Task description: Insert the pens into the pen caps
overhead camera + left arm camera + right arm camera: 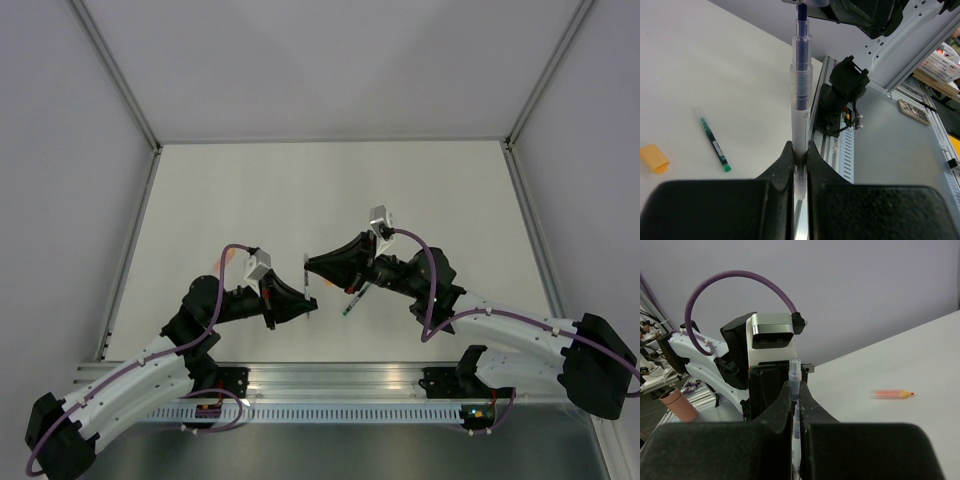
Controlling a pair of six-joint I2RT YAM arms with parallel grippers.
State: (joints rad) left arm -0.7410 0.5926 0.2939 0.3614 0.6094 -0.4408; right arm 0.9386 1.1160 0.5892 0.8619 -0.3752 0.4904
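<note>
My left gripper (306, 303) (800, 167) is shut on the lower part of a grey-silver, translucent pen (307, 284) (801, 100) with a blue core and holds it upright above the table. My right gripper (311, 266) (796, 390) is shut on a pale clear pen cap (795, 371) right at the pen's blue tip. The two grippers face each other closely. The dark pen with a green end (354, 298) (715, 145) lies on the table. A bright orange cap (654, 158) lies to its left. The orange-ended pen (891, 394) lies on the table too.
An orange bit (222, 258) shows beside my left wrist in the top view; I cannot tell whether it is the cap or the pen. The aluminium rail (330, 385) runs along the near edge. Metal frame posts (125, 262) bound the white table (330, 190).
</note>
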